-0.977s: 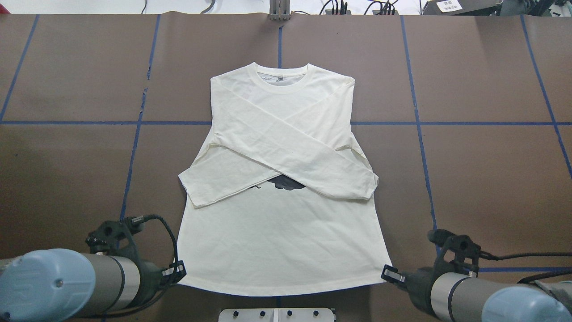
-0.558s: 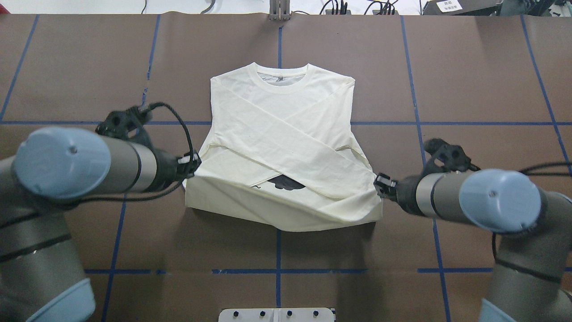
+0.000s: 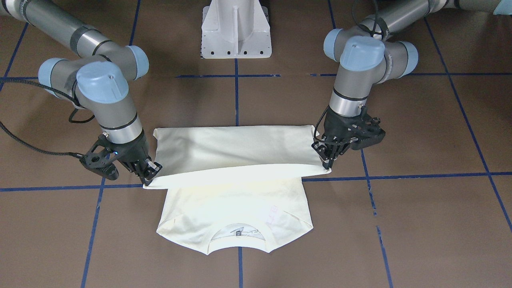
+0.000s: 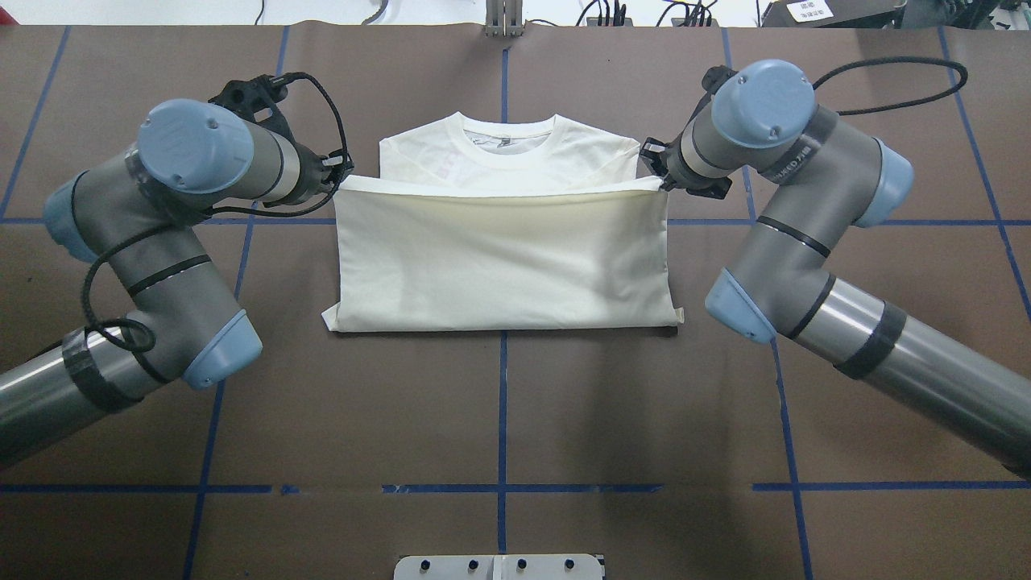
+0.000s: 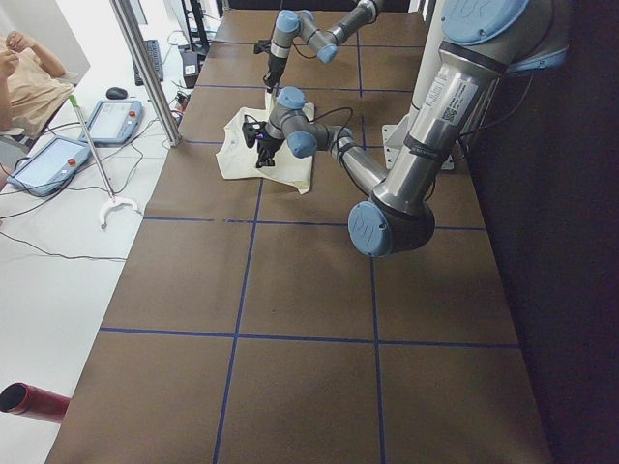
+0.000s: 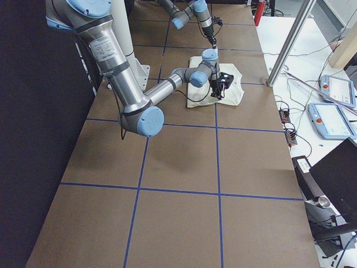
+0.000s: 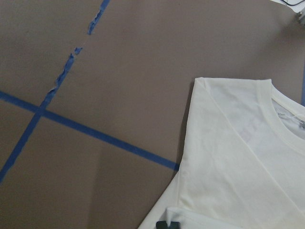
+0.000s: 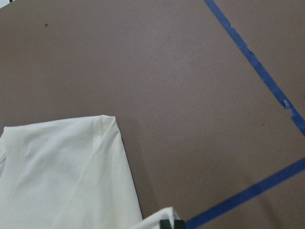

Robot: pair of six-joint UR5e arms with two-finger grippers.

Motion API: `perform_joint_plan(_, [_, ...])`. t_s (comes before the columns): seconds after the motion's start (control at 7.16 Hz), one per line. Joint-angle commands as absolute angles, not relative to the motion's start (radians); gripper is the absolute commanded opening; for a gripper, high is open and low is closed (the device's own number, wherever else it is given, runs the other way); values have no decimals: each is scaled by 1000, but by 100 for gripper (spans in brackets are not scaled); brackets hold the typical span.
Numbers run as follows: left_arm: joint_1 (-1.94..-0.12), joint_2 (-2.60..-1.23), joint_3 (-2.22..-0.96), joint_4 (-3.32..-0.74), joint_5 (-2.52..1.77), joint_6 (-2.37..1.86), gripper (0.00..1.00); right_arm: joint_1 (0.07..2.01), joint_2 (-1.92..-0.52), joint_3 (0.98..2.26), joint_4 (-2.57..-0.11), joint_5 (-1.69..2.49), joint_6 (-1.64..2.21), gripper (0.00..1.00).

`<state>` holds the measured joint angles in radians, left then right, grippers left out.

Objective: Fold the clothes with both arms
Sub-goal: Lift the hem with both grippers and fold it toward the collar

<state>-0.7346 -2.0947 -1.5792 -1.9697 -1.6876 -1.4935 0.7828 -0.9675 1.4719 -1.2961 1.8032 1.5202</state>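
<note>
The cream T-shirt (image 4: 499, 258) lies in the middle of the brown desk (image 4: 499, 419), doubled over on itself. Its lower half is turned up over the chest, with the crease on the side nearer the robot. The hem (image 4: 499, 187) runs straight across, just short of the ribbed collar (image 4: 507, 149), so only the collar and the two shoulders show beyond it. The print is covered. From the front-facing camera the hem edge hangs slightly lifted off the layer beneath, stretched between the two corners.

The left arm (image 4: 201, 153) has its jaws clenched on the hem corner at its own side, and the right arm (image 4: 765, 105) has its jaws clenched on the opposite corner. Both wrists angle down toward the cloth. Each wrist camera looks over a shoulder of the shirt onto bare desk, with a dark jaw tip and a bit of cloth at the bottom edge.

Blue tape lines (image 4: 503, 403) cross the desk in a grid. The white pedestal base (image 3: 236, 30) stands behind the shirt, between the arms.
</note>
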Motion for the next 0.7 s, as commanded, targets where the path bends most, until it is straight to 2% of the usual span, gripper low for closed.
perform_joint_plan(0.0, [-747,-2132,-1377,-2127,-1646,-1491,0,799,-829,1257,-1269,1798,1480,0])
perform_joint_plan(0.28, [-749,-2137,-1338,-2160,-1640,-1491,0,805,-780,1157,-1217,1792,1422,0])
perform_joint_plan(0.56, [-749,-2138,-1319,-2183,-1640,-1491,0,805,-770,1114,-1215,1787,1378,0])
